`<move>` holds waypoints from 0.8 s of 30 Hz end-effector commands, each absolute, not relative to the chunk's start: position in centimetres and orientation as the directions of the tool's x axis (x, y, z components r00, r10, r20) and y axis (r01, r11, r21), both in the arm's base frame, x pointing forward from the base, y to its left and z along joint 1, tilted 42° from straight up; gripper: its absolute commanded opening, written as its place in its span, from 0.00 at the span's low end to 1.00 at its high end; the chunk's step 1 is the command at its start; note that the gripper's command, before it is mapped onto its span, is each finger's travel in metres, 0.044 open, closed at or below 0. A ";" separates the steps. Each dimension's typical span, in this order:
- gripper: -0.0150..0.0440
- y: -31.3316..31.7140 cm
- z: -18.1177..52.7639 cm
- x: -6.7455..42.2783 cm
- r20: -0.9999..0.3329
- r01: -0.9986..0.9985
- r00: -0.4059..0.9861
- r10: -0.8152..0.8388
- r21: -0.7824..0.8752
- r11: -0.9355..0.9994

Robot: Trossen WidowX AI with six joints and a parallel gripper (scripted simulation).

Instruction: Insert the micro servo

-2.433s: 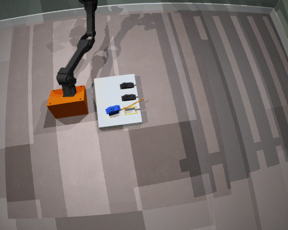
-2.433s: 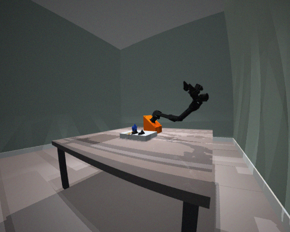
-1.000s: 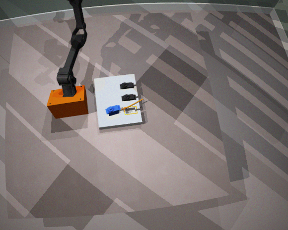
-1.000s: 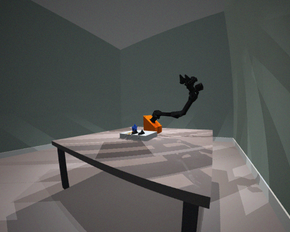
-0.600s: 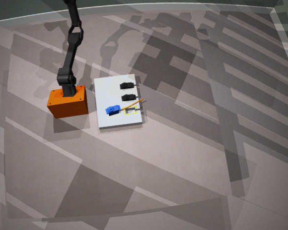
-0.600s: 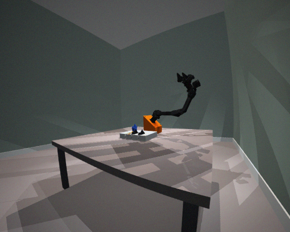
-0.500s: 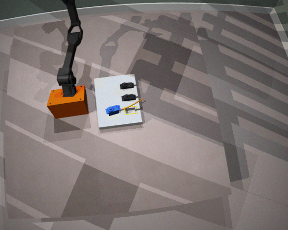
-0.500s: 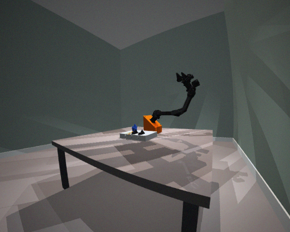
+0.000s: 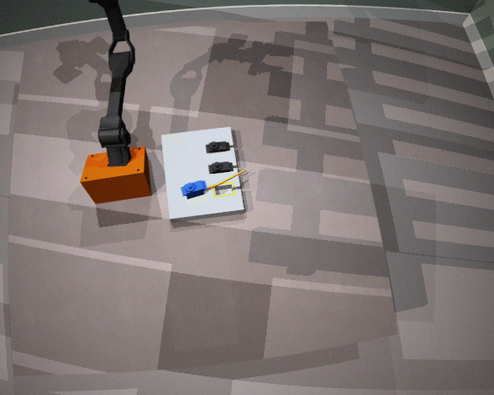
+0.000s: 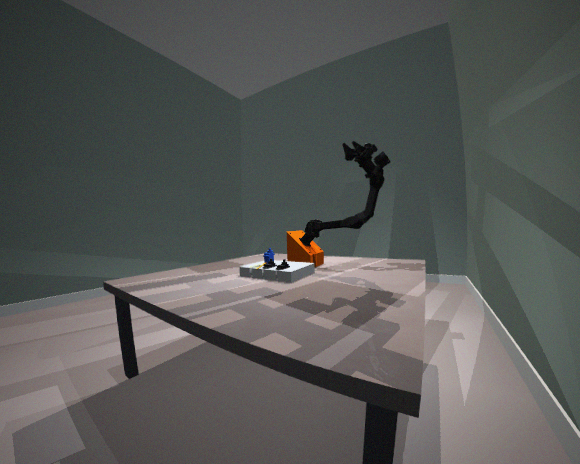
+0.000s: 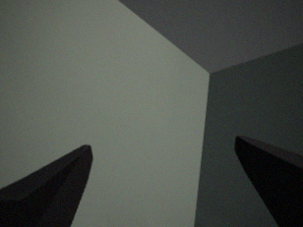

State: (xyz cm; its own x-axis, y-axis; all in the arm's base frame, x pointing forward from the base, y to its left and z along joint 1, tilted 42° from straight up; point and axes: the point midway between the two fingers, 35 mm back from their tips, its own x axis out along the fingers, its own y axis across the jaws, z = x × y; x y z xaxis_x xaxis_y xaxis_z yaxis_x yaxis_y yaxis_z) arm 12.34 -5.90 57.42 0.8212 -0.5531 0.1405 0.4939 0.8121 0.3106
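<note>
The loose blue micro servo [image 9: 193, 189] [image 10: 269, 256] stands on top of the white deck [image 9: 184, 157] [image 10: 301, 273], output shaft up, beside the marked pocket. Its yellow-orange cable [image 9: 231, 178] runs from its right end across the deck past the pocket's upper edge and over the deck's right edge. The empty pocket [image 9: 224, 190] has a yellow outline, with its side notch at the right. My gripper [image 10: 349, 151] [image 11: 163, 146] is open and empty, high above the table and away from the deck. It is outside the top view.
Two black servos [image 9: 218, 147] [image 9: 221, 167] sit in the deck in a row with the pocket. The orange arm base [image 9: 122, 183] [image 10: 301, 250] stands close to the deck's left side in the top view. The table's edge [image 10: 261, 355] shows in the exterior view.
</note>
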 end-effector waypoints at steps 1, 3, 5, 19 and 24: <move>1.00 -8.3 56.5 12.5 0.103 0.486 0.830 -0.548 0.347 0.802; 1.00 -8.8 56.3 12.6 0.098 0.482 0.833 -0.544 0.353 0.802; 1.00 -9.2 56.2 12.7 0.093 0.476 0.836 -0.541 0.367 0.799; 1.00 -13.8 53.3 14.5 -0.007 0.448 0.871 -0.491 0.416 0.791; 1.00 -15.5 51.9 15.7 -0.055 0.444 0.882 -0.469 0.434 0.784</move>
State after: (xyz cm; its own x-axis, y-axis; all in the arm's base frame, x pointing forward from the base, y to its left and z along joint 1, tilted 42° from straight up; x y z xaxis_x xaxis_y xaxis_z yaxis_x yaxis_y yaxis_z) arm 15.05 -14.40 52.82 0.8787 -0.4769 -0.0239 0.4415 0.7924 0.4209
